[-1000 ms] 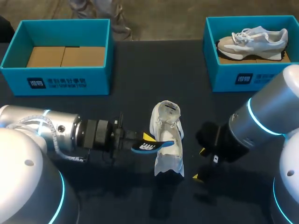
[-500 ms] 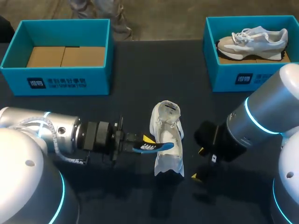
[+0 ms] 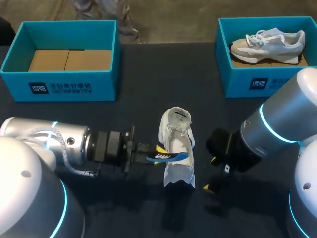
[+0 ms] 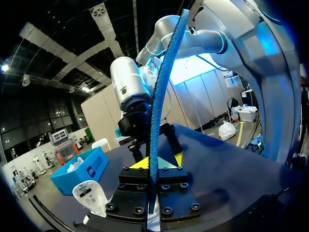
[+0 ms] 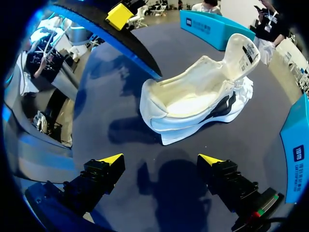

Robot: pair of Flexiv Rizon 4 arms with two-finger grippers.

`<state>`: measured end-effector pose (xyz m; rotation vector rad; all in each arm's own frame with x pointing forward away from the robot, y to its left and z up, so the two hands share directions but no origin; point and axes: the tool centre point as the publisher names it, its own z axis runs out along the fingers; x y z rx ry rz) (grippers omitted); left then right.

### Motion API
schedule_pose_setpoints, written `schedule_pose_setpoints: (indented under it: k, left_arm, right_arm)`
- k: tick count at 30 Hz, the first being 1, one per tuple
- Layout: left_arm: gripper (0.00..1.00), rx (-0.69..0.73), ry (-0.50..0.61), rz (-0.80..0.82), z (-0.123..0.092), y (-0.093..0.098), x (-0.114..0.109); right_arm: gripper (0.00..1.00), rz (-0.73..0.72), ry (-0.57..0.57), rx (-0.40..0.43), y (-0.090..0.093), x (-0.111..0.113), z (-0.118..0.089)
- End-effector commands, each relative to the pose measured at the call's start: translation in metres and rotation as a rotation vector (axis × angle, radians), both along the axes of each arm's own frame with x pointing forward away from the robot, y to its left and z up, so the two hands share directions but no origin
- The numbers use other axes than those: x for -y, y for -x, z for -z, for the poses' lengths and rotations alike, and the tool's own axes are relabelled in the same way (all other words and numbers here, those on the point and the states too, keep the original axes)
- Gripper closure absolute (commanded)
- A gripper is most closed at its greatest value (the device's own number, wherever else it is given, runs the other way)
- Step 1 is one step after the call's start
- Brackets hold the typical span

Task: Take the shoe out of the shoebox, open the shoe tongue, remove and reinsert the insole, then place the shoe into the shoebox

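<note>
A white shoe, a blue insole with white marks, a turquoise shoebox at upper left, a dark navy tabletop.

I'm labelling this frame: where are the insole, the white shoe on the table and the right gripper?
insole (image 3: 171, 156): head view, its middle.
white shoe (image 5: 193, 104): right wrist view, inner lining.
right gripper (image 5: 160, 159): right wrist view, midway between its fingertips.

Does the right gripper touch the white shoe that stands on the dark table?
Apart. The right wrist view shows bare dark table between the open right gripper and the white shoe ahead of it.
</note>
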<state>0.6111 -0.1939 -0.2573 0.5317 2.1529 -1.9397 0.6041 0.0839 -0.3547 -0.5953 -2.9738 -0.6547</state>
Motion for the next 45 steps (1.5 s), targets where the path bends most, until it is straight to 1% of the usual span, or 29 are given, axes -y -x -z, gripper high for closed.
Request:
schedule_pose_setpoints:
  k: [1,6,24,30,36,45]
  left_arm:
    - [1.00,0.001,0.011,0.005,0.004,-0.006,0.008]
    - [1.00,0.007,0.027,0.004,0.005,-0.010,0.012]
    - [1.00,0.015,0.036,0.021,0.008,-0.013,0.023]
    - [1.00,0.015,0.040,0.018,0.008,-0.014,0.023]
    - [1.00,0.011,0.043,0.014,0.015,-0.021,0.031]
    - [1.00,0.013,0.047,0.014,0.020,-0.027,0.041]
  right_arm:
    - [0.00,0.001,-0.001,0.002,0.001,0.000,0.001]
    - [0.00,0.001,-0.001,0.002,0.001,0.000,0.001]
    - [0.00,0.001,-0.001,0.002,0.001,0.000,0.001]
    - [0.00,0.001,-0.001,0.002,0.001,0.000,0.001]
    - [0.00,0.001,-0.001,0.002,0.001,0.000,0.001]
    - [0.00,0.001,-0.001,0.002,0.001,0.000,0.001]
